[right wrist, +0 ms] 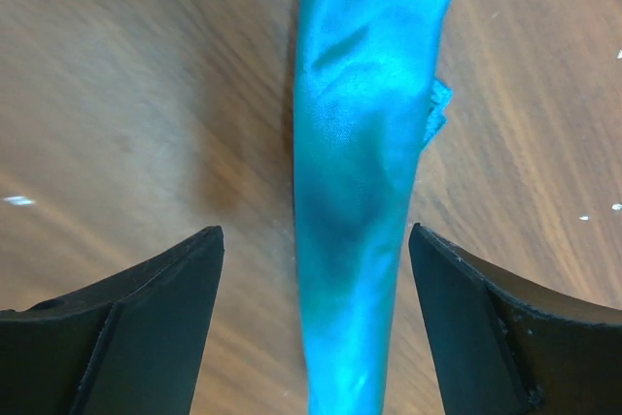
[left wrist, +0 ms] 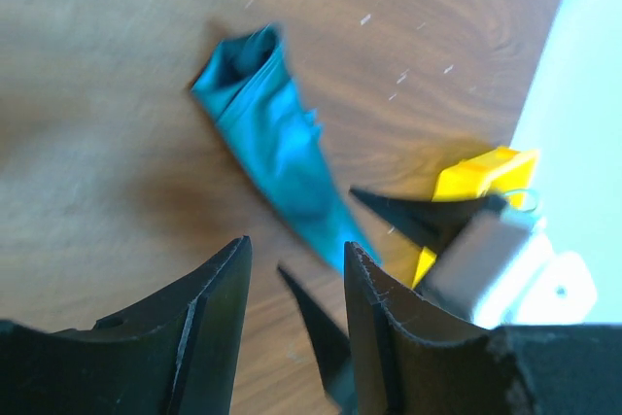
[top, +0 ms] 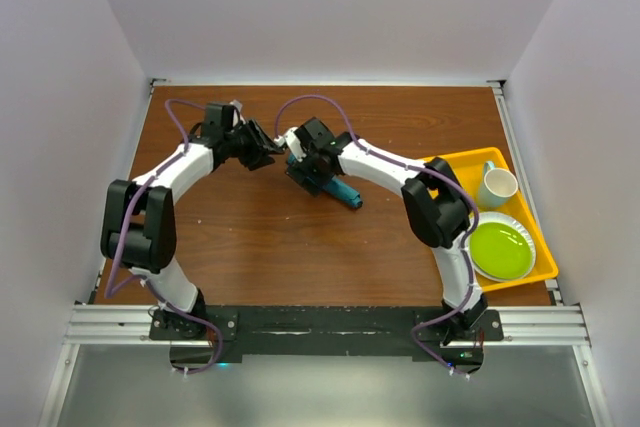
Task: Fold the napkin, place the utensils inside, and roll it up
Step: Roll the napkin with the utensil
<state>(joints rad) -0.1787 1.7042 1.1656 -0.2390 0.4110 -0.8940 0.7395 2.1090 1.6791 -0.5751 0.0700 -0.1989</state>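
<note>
The right gripper (right wrist: pixel 313 230) hangs with its jaws wide apart astride the rolled teal napkin (right wrist: pixel 360 143), which runs between the fingers without clearly touching either. The left gripper (left wrist: pixel 296 245) stands partly apart and holds nothing, the roll lying beyond its tips. The top view shows the roll in the middle of the counter (top: pixel 250 237), well apart from the yellow tray (top: pixel 455 160) carrying a green plate (top: pixel 500 250) and cup (top: pixel 497 185).

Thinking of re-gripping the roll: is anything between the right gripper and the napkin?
Nothing visible. The right gripper hangs open directly over the rolled napkin, one finger on each side, with only wooden table showing beside it. The left gripper stands open off the roll's end, not across it.
</note>
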